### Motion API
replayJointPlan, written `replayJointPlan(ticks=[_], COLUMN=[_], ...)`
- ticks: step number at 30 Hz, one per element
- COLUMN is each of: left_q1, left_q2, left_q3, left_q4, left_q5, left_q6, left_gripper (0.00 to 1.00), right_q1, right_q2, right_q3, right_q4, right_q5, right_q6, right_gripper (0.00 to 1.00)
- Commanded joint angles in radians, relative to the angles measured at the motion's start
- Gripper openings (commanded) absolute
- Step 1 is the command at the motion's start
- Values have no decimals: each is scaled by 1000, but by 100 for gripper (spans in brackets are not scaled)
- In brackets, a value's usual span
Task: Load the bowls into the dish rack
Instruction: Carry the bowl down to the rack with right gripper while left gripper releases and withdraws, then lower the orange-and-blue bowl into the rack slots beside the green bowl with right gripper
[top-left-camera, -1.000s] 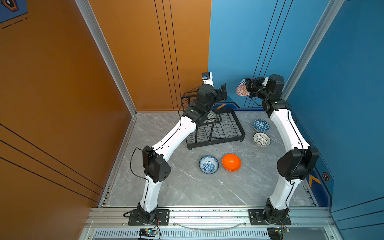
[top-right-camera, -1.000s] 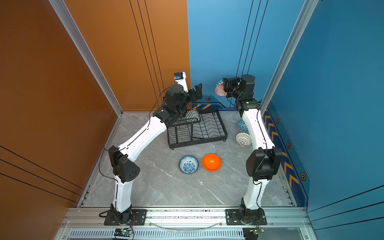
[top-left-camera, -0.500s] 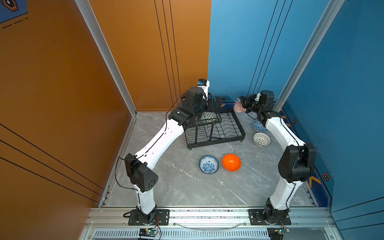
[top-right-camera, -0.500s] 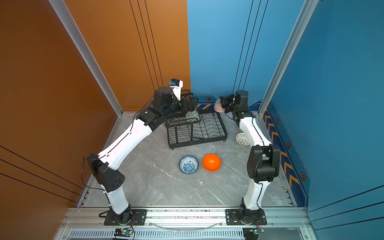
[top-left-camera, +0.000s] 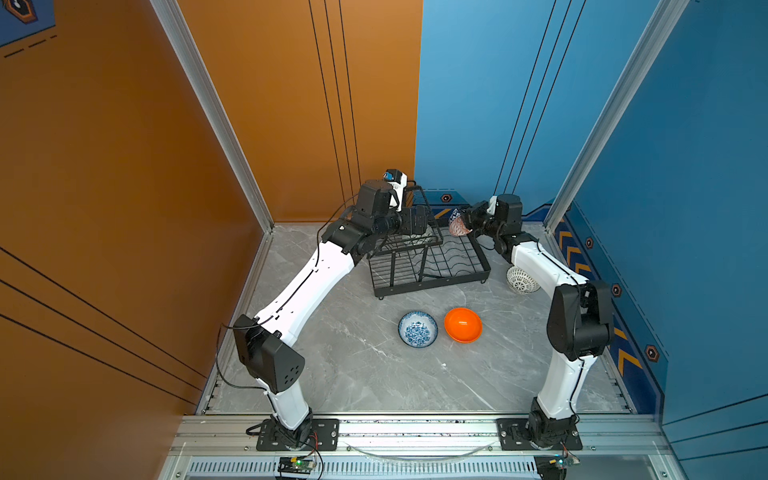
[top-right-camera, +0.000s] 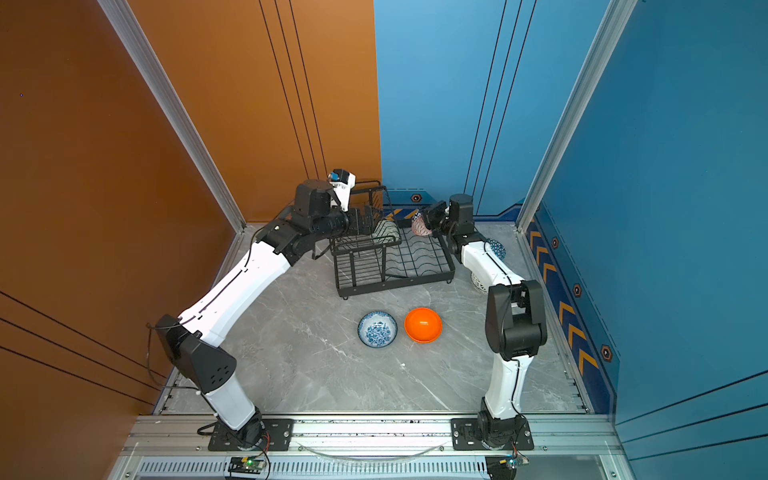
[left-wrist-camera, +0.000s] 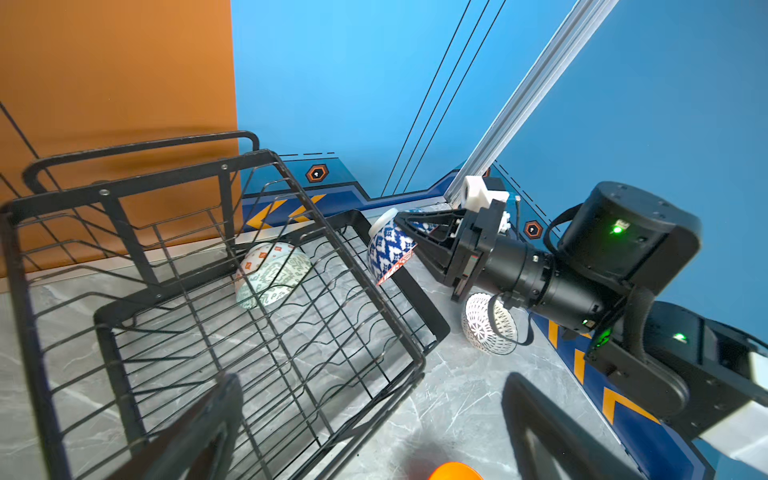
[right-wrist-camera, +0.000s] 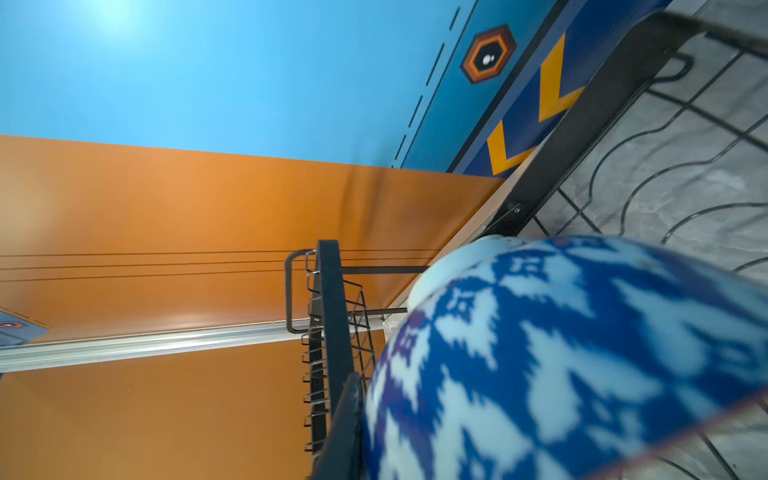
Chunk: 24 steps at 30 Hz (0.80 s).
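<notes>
The rack (top-left-camera: 432, 284) stands at the far middle of the floor (top-left-camera: 353, 374). Its far rim is close to the far wall (top-left-camera: 478, 145), and there is open floor on its left and near sides. Its raised tier (top-right-camera: 361, 245) takes the left part. Right of that, the tray's wavy wires lie bare up to the right rim. The green bowl (top-right-camera: 387, 232) lies on its side in the tray's far part, just right of the tier.

The right gripper (left-wrist-camera: 405, 226) is pinched on the rim of the diamond bowl (left-wrist-camera: 390, 249). That bowl hangs tilted on its side at the tray's far right corner; whether it touches the rim I cannot tell. The right arm rises from its near right base to a high elbow. From there it slants down, far and left, with the gripper pointing left.

The left gripper (top-right-camera: 365, 220) is spread wide and holds nothing. It is level above the tier and points right, with the green bowl just beyond its tips. The left arm has its elbow high at the near left, and its long white link reaches far and right to the wrist.

The lattice bowl (top-left-camera: 521, 280) sits just right of the rack's near right corner, under the right forearm. The triangle bowl (top-right-camera: 496, 249) lies farther back near the right wall (top-right-camera: 623, 208), partly hidden by that arm. The floral bowl (top-left-camera: 417, 329) and orange bowl (top-left-camera: 463, 325) sit side by side, just apart, on open floor on the near side of the rack.
</notes>
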<state>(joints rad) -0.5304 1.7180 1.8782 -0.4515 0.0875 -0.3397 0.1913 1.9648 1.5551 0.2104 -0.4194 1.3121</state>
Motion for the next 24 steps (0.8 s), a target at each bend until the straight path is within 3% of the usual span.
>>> replayJointPlan(ticks=[1,24], left_q1=[19,59], left_q2=[-41,-52], left_q3=[-23,-51], left_q4=[-23,-36], left_q5=[4,61], left_q6=[16,-21], left_gripper=[98,98], right_q1=[28,132], right_q2=[41,266], right_q3=[17,73], right_q4=[92,316], right_q5=[-13,11], right_q6=[-10,93], right_gripper=[0,0])
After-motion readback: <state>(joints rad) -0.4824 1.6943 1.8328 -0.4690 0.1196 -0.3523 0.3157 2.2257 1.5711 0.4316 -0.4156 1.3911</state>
